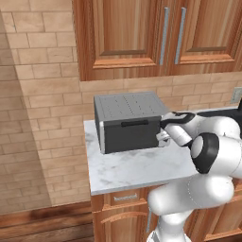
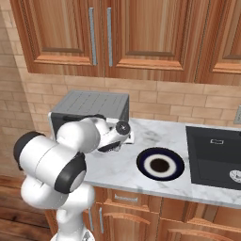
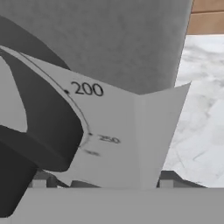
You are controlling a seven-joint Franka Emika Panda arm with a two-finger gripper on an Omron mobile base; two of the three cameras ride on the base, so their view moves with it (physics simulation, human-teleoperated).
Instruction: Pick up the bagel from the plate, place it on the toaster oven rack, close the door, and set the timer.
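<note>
Gripper point(image 1: 163, 137) sits against the right front of the grey box-shaped toaster oven point(image 1: 127, 120), at a dark round dial point(image 3: 39, 127) with printed temperature marks; whether its jaws are spread or pinching the dial cannot be told. On the white marble desk point(image 1: 132, 168), the oven stands toward the back left corner, its dark rectangular door point(image 1: 132, 133) shut. Nearer the front edge lies the round navy plate with a white ring point(image 2: 160, 164), no bagel on it.
</note>
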